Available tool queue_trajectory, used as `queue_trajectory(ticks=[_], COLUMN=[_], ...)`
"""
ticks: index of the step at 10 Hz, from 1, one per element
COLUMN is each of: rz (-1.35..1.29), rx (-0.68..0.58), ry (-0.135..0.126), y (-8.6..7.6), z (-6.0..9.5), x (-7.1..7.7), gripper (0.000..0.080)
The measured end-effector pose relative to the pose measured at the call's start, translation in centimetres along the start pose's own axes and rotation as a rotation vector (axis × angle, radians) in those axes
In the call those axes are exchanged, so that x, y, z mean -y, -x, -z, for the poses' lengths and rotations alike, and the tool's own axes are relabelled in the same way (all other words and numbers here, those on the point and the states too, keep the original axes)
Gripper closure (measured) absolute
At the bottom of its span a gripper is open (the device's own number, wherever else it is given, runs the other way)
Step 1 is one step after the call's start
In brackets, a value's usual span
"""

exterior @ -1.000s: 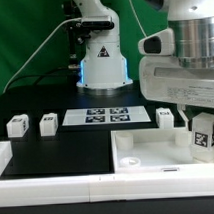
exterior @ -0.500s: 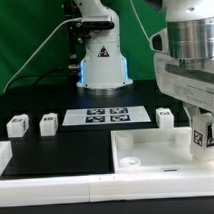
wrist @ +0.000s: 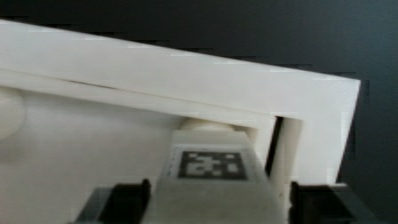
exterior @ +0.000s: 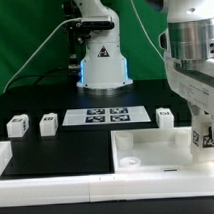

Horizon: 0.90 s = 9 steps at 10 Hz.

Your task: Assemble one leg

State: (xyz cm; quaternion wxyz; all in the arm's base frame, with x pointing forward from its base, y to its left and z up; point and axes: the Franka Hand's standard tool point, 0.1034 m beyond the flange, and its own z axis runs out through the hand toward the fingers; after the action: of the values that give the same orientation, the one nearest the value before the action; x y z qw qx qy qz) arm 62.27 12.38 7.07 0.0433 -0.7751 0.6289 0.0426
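My gripper (exterior: 203,142) is opening around one leg (exterior: 202,137), a small white block with a square tag. The leg is upright at the front right corner of the large white tray-like piece (exterior: 147,159). In the wrist view the leg (wrist: 214,165) sits between my two fingers (wrist: 125,203), its end close to the tray's corner wall (wrist: 306,110). I cannot tell whether it touches the socket. Three more legs stand on the black table: two at the exterior view's left (exterior: 16,126) (exterior: 48,122) and one right of the marker board (exterior: 164,117).
The marker board (exterior: 105,117) lies flat at the back middle, in front of the robot base (exterior: 102,65). A white raised border (exterior: 5,159) runs along the table's left and front edges.
My gripper has turned with the leg in it. The other legs and the tray have not moved.
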Motion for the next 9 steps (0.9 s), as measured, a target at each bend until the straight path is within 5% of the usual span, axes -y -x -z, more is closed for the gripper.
queue_trajectory(ticks=[1, 2, 9], rz=[0.055, 0.169, 1.020], rx=[0.000, 0.000, -0.008], ry=[0.000, 0.000, 0.013], y=[0.02, 0.00, -0.59], z=[0.00, 0.00, -0.17], x=[0.00, -0.01, -0.16], gripper=[0.0250, 0.0181, 0.0150])
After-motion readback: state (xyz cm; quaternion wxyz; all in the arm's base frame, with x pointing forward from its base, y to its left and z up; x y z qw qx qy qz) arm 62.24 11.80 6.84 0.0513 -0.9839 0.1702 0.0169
